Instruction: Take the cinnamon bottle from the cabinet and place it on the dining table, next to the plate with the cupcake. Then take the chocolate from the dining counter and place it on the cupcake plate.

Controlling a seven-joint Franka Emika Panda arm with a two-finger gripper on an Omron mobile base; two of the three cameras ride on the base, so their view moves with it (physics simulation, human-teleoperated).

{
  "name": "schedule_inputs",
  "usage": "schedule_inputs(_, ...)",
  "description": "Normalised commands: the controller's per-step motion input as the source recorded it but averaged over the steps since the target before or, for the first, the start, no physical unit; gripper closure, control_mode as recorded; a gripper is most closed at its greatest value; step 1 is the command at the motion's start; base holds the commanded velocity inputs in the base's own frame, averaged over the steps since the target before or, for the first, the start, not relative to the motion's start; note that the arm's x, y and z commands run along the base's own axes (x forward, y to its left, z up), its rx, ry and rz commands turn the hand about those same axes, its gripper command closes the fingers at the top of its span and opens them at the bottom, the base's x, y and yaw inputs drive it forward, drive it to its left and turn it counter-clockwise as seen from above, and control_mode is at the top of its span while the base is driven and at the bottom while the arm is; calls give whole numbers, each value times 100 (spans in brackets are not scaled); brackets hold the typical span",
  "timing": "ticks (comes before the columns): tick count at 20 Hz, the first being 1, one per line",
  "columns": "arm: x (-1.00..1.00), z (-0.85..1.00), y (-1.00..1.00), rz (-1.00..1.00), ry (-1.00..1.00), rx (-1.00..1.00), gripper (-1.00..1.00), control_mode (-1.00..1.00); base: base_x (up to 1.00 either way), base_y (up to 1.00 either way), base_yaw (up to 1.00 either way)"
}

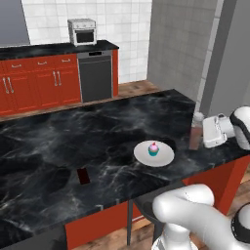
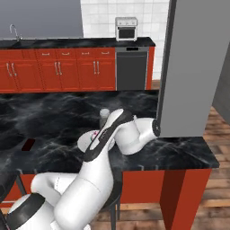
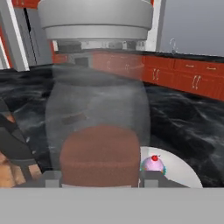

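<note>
Cinnamon bottle (image 3: 98,127) upright between clamped gripper (image 3: 99,178) fingers — just beside cupcake (image 3: 153,164) plate (image 3: 179,173).

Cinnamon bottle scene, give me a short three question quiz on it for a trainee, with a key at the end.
1. True or false: the gripper is shut on the cinnamon bottle.
2. On the dining table, which lies closer to the plate: the cinnamon bottle or the chocolate?
3. Multiple choice: what sits on the plate now? A) the cupcake alone B) cupcake and chocolate C) nothing

Key
1. True: in the hand view the bottle sits between the fingertips.
2. The cinnamon bottle, held just beside the plate; the chocolate lies farther off on the other side.
3. A
</note>
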Motion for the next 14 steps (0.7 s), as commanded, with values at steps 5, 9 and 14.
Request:
schedule_inputs(5, 49, -80, -20, 9, -6, -4, 100, -100, 0, 0, 0)
schedule_inputs(9, 39, -64, -28, 1, -1, -2, 100, -100, 0, 0, 0)
schedule_inputs(14, 53, -58, -1, 0, 0, 0, 100, -100, 0, 0, 0)
